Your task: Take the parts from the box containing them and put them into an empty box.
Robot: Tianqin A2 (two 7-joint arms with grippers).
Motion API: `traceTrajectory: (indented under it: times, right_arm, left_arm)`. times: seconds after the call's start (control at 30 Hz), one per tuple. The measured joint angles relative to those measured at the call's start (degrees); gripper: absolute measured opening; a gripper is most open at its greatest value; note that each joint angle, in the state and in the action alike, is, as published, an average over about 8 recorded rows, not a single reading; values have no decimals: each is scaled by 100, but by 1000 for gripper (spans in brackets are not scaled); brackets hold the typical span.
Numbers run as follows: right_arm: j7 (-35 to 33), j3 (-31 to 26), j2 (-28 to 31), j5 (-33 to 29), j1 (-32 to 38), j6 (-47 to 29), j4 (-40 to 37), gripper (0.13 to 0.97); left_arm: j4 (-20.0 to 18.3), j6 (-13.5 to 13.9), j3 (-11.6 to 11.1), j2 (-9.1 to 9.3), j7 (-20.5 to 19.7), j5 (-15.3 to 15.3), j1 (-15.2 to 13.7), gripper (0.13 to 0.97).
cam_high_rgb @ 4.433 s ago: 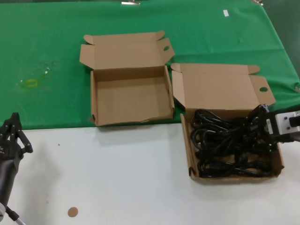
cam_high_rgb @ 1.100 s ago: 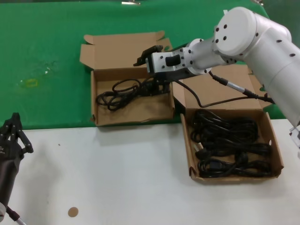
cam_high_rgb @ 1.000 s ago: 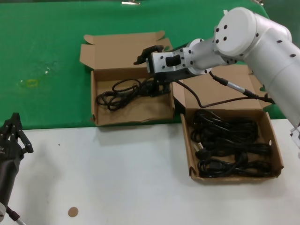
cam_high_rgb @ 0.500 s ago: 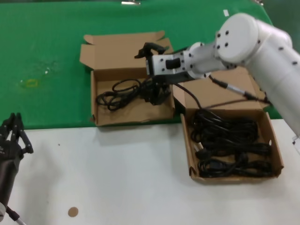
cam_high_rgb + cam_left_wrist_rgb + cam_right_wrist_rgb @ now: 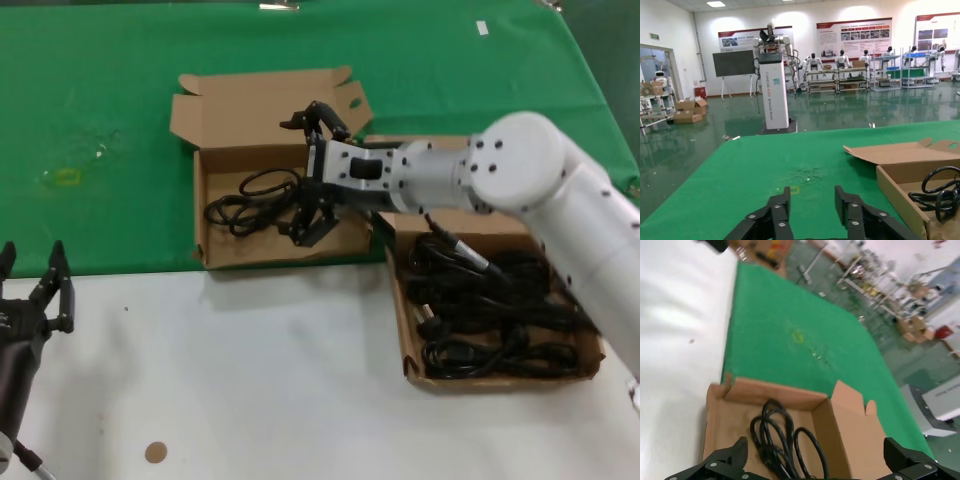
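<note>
With the right gripper (image 5: 308,175) spread wide over the box (image 5: 215,252), the dropped cord (image 5: 250,200) could be snagged on withdrawal.

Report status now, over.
Right claw open over receiving box, one cord dropped inside. Left claw open, parked. Remaining cords in source box. Nothing obstructing.

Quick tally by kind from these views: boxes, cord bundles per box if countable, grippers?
Cardboard boxes: 2, the far box and the near box.
Cord bundles in the far box: 1.
Cords in the near box: a tangled pile, separate bundles cannot be counted.
Grippers: 2, left gripper and right gripper, both open.
Total: 5 countable items plus the pile.
</note>
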Motion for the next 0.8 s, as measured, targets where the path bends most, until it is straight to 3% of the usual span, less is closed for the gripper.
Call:
traceTrajectory:
  times: [0.1, 0.37, 0.5, 0.8]
  right_arm:
    - [56, 146, 26, 148, -283, 201, 214, 931]
    - [202, 536, 94, 538, -1041, 730, 785, 964]
    - [275, 730, 129, 732, -1416, 992, 1069, 965]
    - [440, 1170, 206, 1172, -2274, 1589, 1712, 966]
  left_arm:
    - [0, 0, 0, 0, 0, 0, 0, 300]
    - [0, 0, 0, 0, 0, 0, 0, 487]
    - [0, 0, 0, 0, 0, -1, 0, 487]
    - [0, 0, 0, 0, 1, -1, 0, 709]
